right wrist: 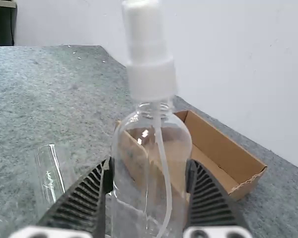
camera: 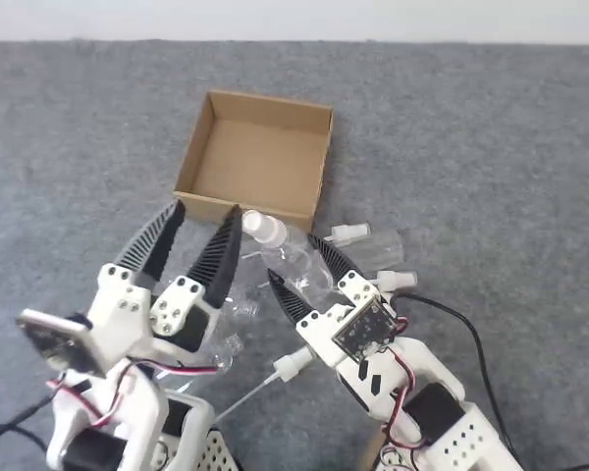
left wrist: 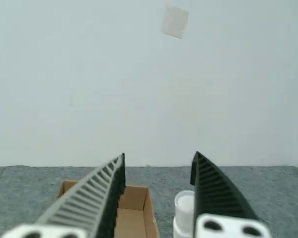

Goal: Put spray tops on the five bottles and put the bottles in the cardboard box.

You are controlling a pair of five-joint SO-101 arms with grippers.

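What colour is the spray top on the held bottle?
White; the spray top shows best in the right wrist view.

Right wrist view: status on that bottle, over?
Right gripper shut on capped bottle. Left gripper open near cardboard box. Loose spray tops lie nearby.

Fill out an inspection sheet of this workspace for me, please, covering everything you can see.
Surface: grey carpet.
Job's things: cardboard box open, nothing in it; one bottle with a spray top fitted; loose spray tops on the carpet; another clear bottle beside the held one.
Clutter: nothing seen.
Grippers: right gripper shut on the bottle; left gripper open, holding nothing, near the box.
Cables: black cable lying on the carpet by the right arm.
Surroundings: plain white wall.
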